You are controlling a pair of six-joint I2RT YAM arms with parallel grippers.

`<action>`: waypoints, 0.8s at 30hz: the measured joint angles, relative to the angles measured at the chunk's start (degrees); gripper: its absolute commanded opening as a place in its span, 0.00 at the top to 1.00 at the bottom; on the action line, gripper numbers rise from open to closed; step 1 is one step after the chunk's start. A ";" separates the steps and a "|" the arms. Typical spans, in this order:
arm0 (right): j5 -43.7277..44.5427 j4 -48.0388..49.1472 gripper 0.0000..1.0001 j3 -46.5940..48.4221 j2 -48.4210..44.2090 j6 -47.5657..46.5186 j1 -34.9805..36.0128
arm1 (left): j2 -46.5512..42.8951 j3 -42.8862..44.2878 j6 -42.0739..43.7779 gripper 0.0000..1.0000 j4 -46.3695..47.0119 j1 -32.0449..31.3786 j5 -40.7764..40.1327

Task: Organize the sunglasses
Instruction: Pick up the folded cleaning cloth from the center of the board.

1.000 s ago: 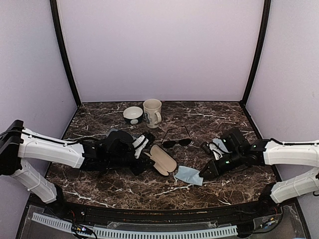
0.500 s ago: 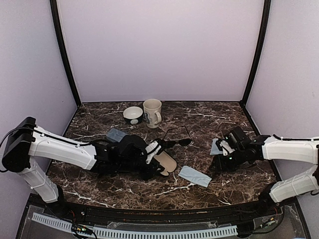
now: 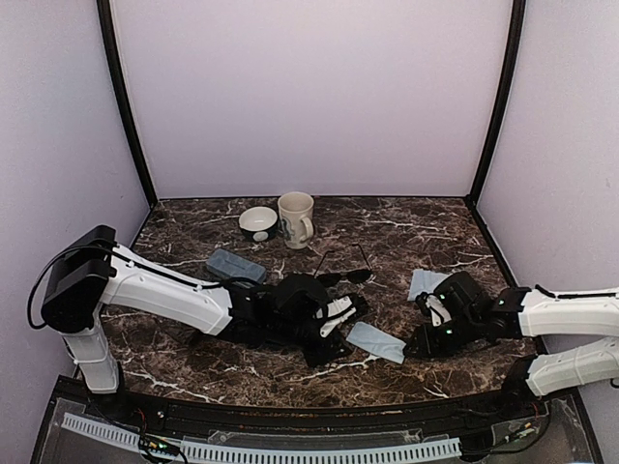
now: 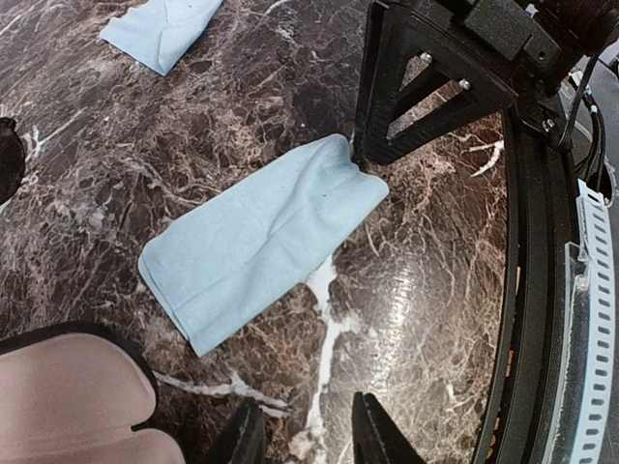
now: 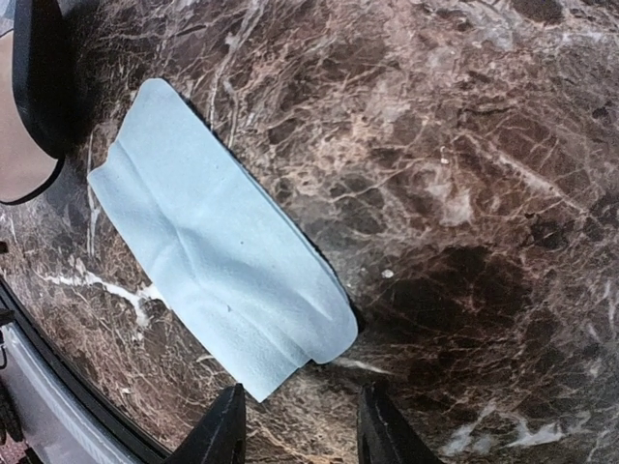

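I read the tabletop (image 3: 426,227) as polished dark brown marble with white veins, glossy enough to catch glare toward 6 o'clock. The near cloth (image 3: 375,341) at about 5 o'clock is pale blue fabric, matt, soft and lightly creased. The far cloth (image 3: 423,283) at 3 o'clock looks the same. The open case (image 4: 68,396) has a beige, matt, felt-like lining inside a smooth black shell. The sunglasses (image 3: 343,277) show a thin dark frame, possibly wire, and shiny dark lenses. The mug (image 3: 295,219) at 12 o'clock looks like glazed cream ceramic. The right gripper (image 5: 305,391) has matt black plastic fingers, and the left arm (image 3: 164,290) wears a smooth white plastic shell.
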 measured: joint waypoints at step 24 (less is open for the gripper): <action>3.54 10.16 0.85 -0.46 7.15 4.42 0.46 | 3.76 2.99 0.70 0.69 -0.57 -0.33 3.06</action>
